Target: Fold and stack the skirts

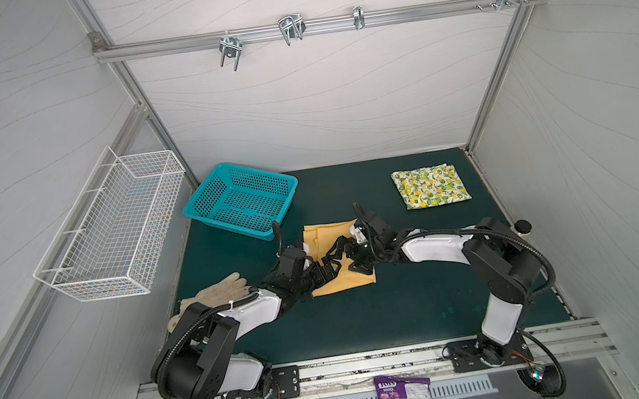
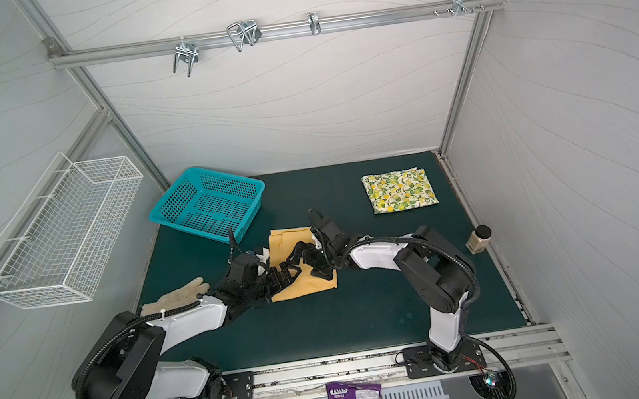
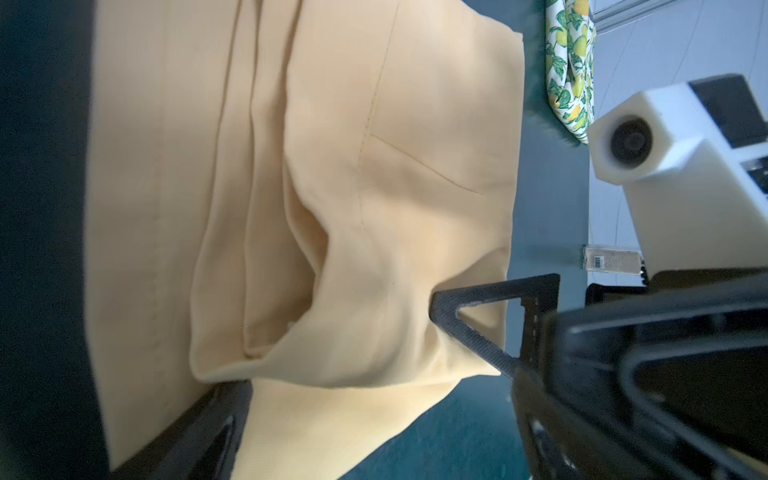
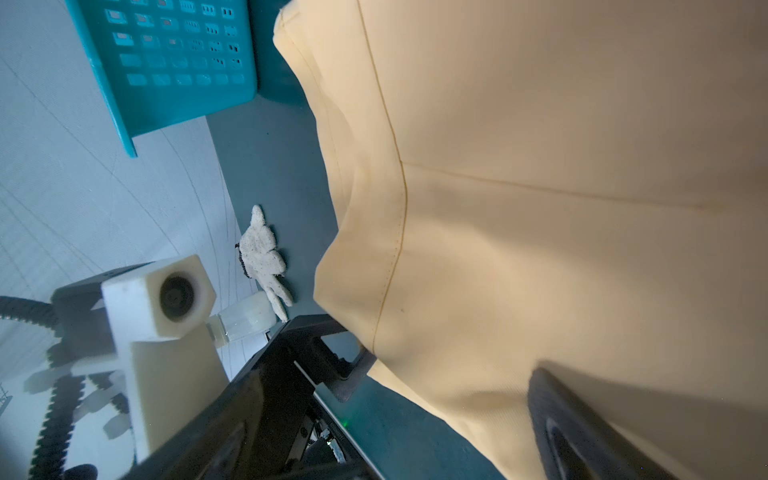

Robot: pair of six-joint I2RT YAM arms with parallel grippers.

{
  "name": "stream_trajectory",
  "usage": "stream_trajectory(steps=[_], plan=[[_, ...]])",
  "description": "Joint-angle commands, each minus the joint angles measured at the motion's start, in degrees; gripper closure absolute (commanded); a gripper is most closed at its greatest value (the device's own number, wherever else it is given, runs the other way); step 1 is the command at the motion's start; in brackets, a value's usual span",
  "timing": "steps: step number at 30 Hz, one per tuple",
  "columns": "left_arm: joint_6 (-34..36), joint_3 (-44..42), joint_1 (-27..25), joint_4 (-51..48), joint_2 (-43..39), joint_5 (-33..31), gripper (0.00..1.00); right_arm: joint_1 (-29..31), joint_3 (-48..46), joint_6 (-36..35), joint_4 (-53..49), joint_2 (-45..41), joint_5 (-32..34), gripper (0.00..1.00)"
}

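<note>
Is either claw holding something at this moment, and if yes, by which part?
Nothing is held. The left claw and the right claw both stand open at the yellow skirt; its cloth lies loose between the jaws.

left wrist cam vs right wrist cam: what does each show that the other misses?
Left wrist only: the lemon-print skirt and the right arm's camera. Right wrist only: the teal basket, the glove and the left arm's camera. Both: the yellow skirt, close up, lying on the green mat.
</note>
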Motion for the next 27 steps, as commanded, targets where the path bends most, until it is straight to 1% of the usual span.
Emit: stream_trajectory(steps=[1,7,13,15,18,22,25,27], plan=[[0.30,-1.08,0.46,-7.31,-1.18,-2.96,0.02,1.96,-2.04,1.76,1.69,-1.65,0.35,0.01],[1.14,0.39,0.46,-12.89,-5.91,-3.63,0.02,2.21,-3.04,2.73,4.19,-2.44,0.51,0.01],[1.50,4.30,0.46,-22.57,-17.29,-3.66,0.02,0.21,3.68,0.24,-1.47,-6.06,-1.68,0.01],[1.66,6.53,0.46,-25.45,-20.06,-3.50,0.02,-1.24,6.06,-1.02,-3.89,-7.19,-2.72,0.01],[1.28,9.20,0.46,-26.64,-22.28,-2.51,0.02,-4.11,8.73,-2.89,-7.14,-8.85,-3.93,0.01],[0.61,12.79,0.46,-25.85,-20.51,-0.58,0.02,-8.86,12.01,-6.02,-11.23,-8.93,-6.47,0.01],[0.34,15.40,0.46,-23.52,-16.50,0.85,0.02,-12.00,15.14,-8.74,-14.70,-6.32,-9.41,0.01],[0.37,17.35,0.46,-21.89,-12.43,2.14,0.01,-13.66,16.15,-9.50,-15.26,-4.43,-10.86,0.01]])
